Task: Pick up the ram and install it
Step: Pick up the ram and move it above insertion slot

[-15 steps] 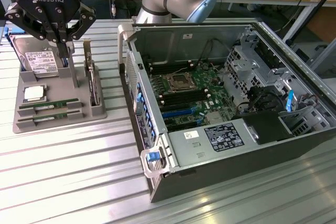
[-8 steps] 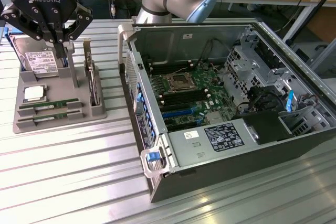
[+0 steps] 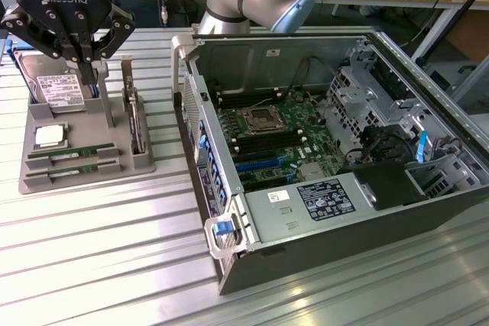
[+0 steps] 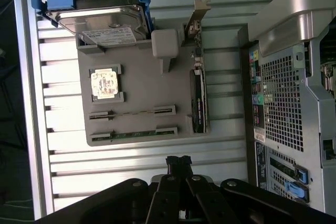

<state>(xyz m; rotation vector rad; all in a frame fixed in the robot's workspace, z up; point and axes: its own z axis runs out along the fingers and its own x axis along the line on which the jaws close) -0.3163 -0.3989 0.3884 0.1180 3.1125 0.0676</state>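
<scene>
As the exterior view shows it, the ram (image 3: pixel 74 153) sits in a narrow slot of the grey holder (image 3: pixel 93 140), along the holder's 6 o'clock edge. Its green board runs lengthwise, with a small white label near mid-length. A second stick (image 3: pixel 72 168) of the same kind occupies the parallel slot just at 12 o'clock of it, near but not touching. Neither is gripped.

At 11 o'clock of the ram, near it, the square silver processor (image 3: pixel 48 137) lies flat in its recess. At 12 o'clock, further back on the holder, the hard drive (image 3: pixel 53 85) leans in its cradle with its white label facing up. At 3 o'clock of the ram an expansion card (image 3: pixel 136 124) stands on edge in the holder's side slot.

The tool (image 3: pixel 86 65) hangs above the back half of the holder, at 12 o'clock of the ram and well apart from it. Its two fingers (image 4: pixel 173 163) are pressed together with nothing between them.

The holder rests on the ribbed metal counter (image 3: pixel 99 250). At 3 o'clock of the holder, near it, the computer case (image 3: pixel 367 211) lies on its side with the panel off. This exposes the motherboard (image 3: pixel 267 124) and its long black slots (image 3: pixel 263 143).
</scene>
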